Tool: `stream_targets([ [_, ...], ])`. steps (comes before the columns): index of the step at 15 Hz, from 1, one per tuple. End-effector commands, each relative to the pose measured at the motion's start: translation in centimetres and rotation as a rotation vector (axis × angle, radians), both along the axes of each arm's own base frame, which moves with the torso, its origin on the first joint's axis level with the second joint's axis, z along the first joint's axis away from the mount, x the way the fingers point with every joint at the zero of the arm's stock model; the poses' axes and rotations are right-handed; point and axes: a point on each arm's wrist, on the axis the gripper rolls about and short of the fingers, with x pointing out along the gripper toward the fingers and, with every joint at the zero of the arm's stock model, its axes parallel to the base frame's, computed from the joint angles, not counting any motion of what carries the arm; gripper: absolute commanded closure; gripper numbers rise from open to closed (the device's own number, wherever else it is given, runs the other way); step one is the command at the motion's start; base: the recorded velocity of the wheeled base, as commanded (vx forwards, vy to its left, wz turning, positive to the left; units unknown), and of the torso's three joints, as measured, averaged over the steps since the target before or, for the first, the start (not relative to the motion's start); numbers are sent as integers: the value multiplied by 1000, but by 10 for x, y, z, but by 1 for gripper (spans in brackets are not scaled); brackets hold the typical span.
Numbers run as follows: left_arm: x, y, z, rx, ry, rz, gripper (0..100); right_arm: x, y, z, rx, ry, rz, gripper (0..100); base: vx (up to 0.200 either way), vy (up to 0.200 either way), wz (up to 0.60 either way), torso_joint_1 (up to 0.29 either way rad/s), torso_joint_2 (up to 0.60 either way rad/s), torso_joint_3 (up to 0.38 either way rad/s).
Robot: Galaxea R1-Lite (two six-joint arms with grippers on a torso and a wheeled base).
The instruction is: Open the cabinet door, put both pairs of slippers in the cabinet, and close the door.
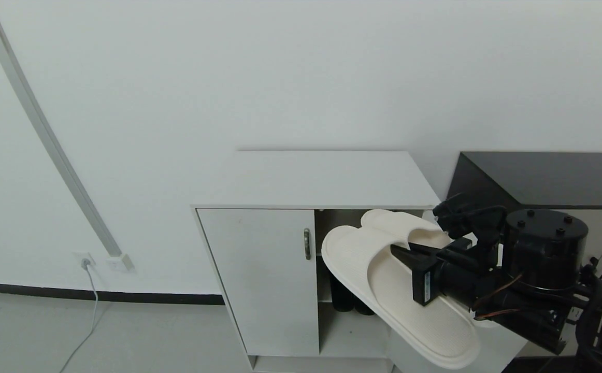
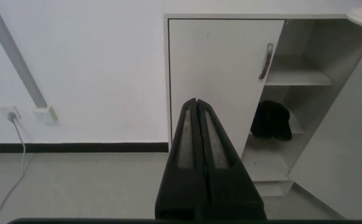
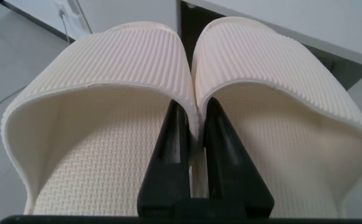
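One slipper pair [image 1: 384, 290] is sitting pinched in the right pincer [image 1: 399, 252], toes pointing far-left at the open cabinet [image 1: 321, 178].

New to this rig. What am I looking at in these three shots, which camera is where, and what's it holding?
This is a two-armed robot on a wheeled base. The wide picture comes from a camera on its head, looking down at a white cabinet that stands against a wall. The other two pictures come from cameras on its wrists, each looking along that arm's jaws.

The right jaws are shut on a pair of cream slippers. They pinch the slippers' inner edges together and hold them in front of the cabinet's open right side. The left door is shut. Dark objects sit on a shelf inside, and I cannot tell what they are. The left jaws are shut and empty, pointing toward the cabinet.
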Motion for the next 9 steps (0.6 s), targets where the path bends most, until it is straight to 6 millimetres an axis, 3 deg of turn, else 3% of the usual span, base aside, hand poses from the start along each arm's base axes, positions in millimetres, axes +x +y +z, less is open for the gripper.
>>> stream_targets([
  [1, 0, 0, 0, 0, 0, 0, 100, 0, 0, -2, -4, 5, 1, 100, 0, 0, 0, 0, 0, 0],
  [9, 0, 0, 0, 0, 0, 0, 100, -1, -1, -3, -10, 9, -1, 100, 0, 0, 0, -195, 472, 272],
])
